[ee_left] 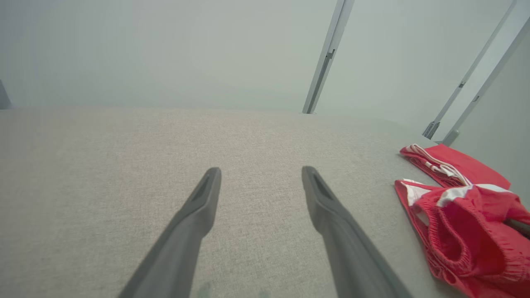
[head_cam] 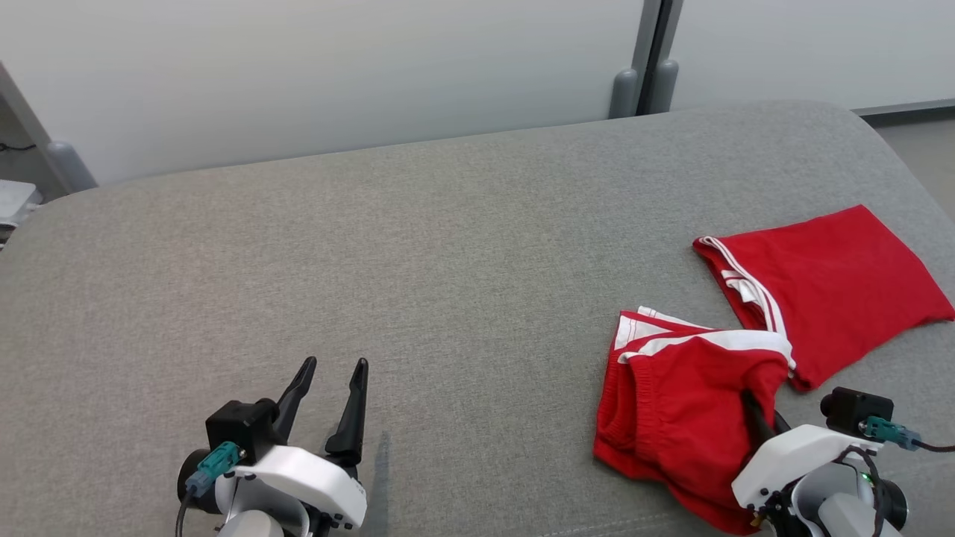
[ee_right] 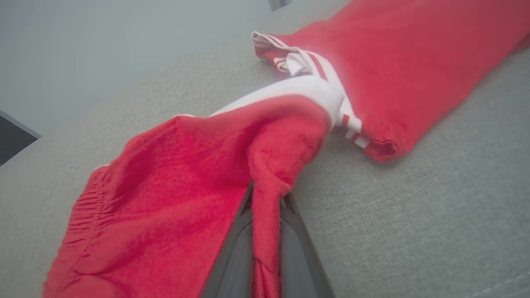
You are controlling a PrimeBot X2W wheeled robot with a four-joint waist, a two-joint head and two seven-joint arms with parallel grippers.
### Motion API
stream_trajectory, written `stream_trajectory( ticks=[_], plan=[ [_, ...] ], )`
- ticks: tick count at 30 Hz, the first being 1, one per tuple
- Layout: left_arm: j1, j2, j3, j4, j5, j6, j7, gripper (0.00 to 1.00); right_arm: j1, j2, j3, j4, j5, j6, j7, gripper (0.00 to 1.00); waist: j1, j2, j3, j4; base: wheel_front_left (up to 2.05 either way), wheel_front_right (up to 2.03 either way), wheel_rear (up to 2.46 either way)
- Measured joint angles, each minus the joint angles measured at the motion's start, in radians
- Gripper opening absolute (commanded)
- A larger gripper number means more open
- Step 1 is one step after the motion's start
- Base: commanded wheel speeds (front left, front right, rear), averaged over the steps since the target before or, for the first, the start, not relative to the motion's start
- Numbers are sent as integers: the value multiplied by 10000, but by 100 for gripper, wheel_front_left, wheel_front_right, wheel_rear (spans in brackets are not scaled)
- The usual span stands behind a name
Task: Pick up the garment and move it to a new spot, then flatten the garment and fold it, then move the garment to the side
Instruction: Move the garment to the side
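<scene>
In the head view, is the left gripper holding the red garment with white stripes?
No, the left gripper stands open over the grey fabric surface, apart from the red garment with white stripes.

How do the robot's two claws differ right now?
The left gripper stands wide open and empty; the right gripper is shut on a fold of the red garment. The left is over bare grey cushion, apart from the cloth; the right sits at the garment's near end. Both have two long dark fingers.
</scene>
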Motion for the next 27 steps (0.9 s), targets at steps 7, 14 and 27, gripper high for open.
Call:
stream_trajectory(
  ticks=[7, 14, 27],
  plan=[
    [0, 4, 12, -284, 199, -4, 0, 100, -71, -232, -167, -59, -414, 0, -10, 0, 0, 0, 305, -322, 0, 0, 0],
    [-11, 8, -13, -316, 251, -46, 0, 100, -1661, -915, -247, -88, -1662, 2, -8, 0, 0, 0, 635, -109, 0, 0, 0],
    [-114, 15, 13, -343, 291, -148, 0, 100, -3493, -2401, -1103, 1106, -3129, 2, 1009, 0, 0, 0, 1254, 691, 0, 0, 0]
  ],
)
